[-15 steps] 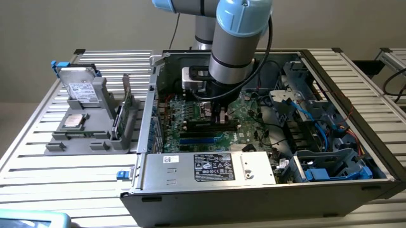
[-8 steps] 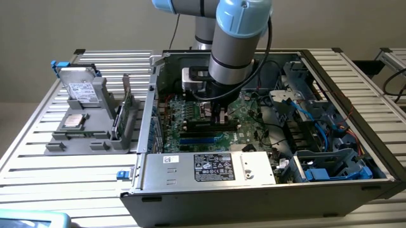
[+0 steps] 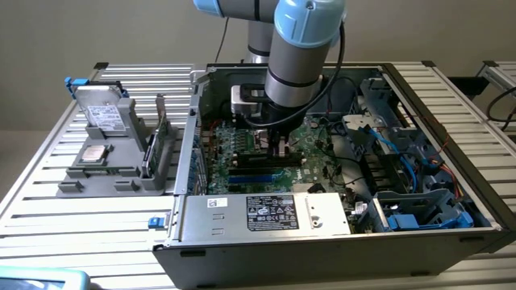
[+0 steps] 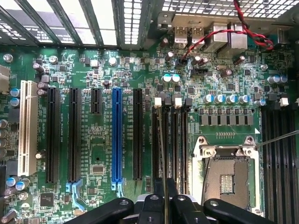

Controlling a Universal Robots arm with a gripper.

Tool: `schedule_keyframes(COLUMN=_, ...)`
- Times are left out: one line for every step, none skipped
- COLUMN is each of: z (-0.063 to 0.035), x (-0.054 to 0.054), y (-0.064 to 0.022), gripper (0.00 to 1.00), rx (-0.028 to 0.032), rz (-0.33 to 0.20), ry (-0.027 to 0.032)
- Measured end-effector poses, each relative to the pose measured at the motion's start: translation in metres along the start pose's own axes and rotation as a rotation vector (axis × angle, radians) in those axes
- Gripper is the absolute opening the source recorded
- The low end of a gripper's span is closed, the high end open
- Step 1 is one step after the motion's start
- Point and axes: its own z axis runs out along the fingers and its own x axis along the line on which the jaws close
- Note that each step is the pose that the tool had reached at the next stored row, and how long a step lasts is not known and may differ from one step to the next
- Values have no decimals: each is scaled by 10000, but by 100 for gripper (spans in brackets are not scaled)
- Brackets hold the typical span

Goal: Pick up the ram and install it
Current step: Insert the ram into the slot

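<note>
Aluminium slat table (image 3: 81, 211), beige wall (image 3: 96, 30); gripper (image 4: 164, 187) narrow, pinching ram (image 4: 162, 144) above motherboard slots (image 4: 174, 140).

arm (image 3: 294, 66): pointing steeply down | pincer (image 4: 165, 198): fingers clamped on ram (image 4: 161, 144)

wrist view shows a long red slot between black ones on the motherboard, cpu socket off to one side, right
Not quite. In the wrist view that long slot is blue, not red. The rest holds: black slots flank it on the motherboard, and the cpu socket sits off to one side.
</note>
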Motion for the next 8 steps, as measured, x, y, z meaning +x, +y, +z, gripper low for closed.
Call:
schedule_keyframes(z=1, x=0, y=3, gripper=14, rx=3, rz=24, ry=-2)
schedule_keyframes(z=3, x=1, y=8, gripper=14, rx=8, rz=53, ry=-6)
schedule_keyframes(z=6, x=1, y=12, gripper=14, rx=15, rz=84, ry=-13)
schedule_keyframes(z=9, x=1, y=15, gripper=14, rx=24, rz=118, ry=-22)
schedule_keyframes(z=12, x=2, y=17, gripper=14, rx=28, rz=153, ry=-30)
schedule_keyframes(z=15, x=3, y=17, gripper=14, rx=33, rz=186, ry=-37)
schedule_keyframes(z=18, x=3, y=17, gripper=14, rx=38, rz=223, ry=-45)
schedule_keyframes(z=21, x=3, y=18, gripper=14, rx=45, rz=269, ry=-55)
